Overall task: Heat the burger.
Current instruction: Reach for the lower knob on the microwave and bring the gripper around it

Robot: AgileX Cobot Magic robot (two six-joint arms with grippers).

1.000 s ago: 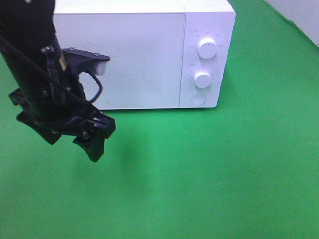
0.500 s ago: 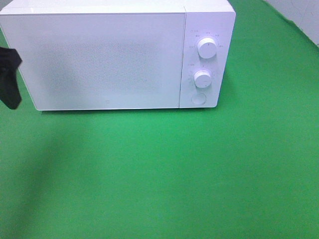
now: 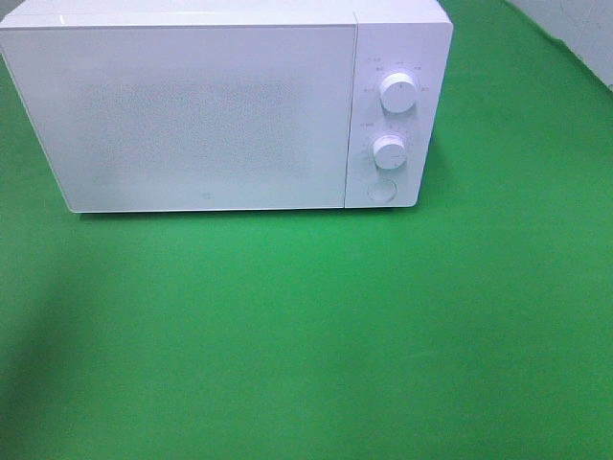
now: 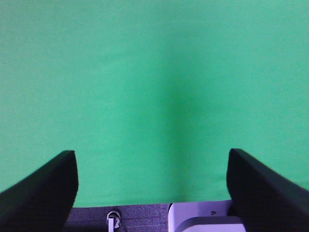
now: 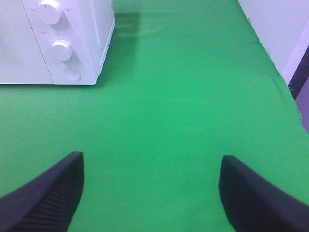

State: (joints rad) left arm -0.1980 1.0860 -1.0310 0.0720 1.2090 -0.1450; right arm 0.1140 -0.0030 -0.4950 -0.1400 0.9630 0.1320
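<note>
On the green cloth, microwave door looks shut; left gripper and right gripper both spread wide and empty.

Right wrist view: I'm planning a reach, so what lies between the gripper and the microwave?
Only bare green cloth lies between the right gripper and the microwave; the right wrist view shows it.

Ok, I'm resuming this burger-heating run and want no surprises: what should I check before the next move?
1. The microwave door is shut: ok.
2. Location of the burger: cannot tell, since no view shows it.
3. The left gripper is open and empty: ok.
4. The right gripper is open and empty: ok.
5. No arm is over the green cloth before the door: ok.
6. Settings of the knobs: cannot tell, markings too small.
</note>
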